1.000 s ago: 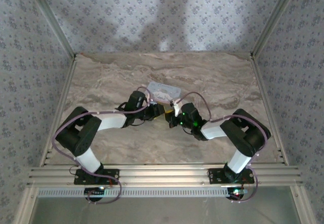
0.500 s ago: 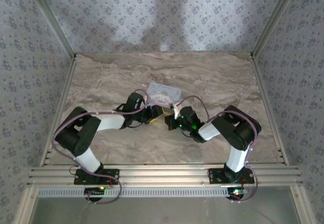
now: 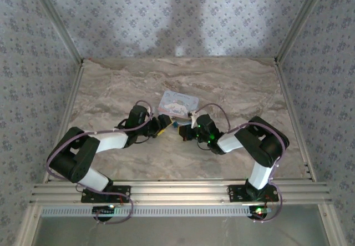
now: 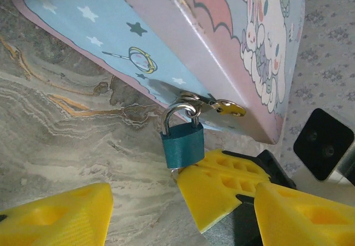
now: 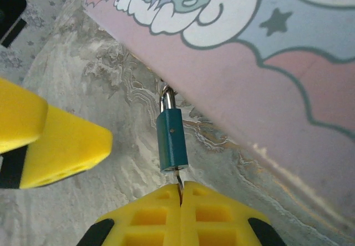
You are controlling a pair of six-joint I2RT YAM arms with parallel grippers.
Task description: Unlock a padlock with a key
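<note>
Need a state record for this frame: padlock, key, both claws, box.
padlock: blue-grey, hanging from the hasp on the tin box's side; shackle looks closed
key: thin blade entering the padlock's underside
right claw: shut on the key, just below the padlock
left claw: open, beside the padlock, not touching it
tin box: light blue, cartoon print, on the marble table

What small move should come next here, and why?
Probably rotate the right gripper to turn the key: its jaws are shut on it, the key sits in the base of the padlock, and the shackle looks closed through the hasp of the tin box.
</note>
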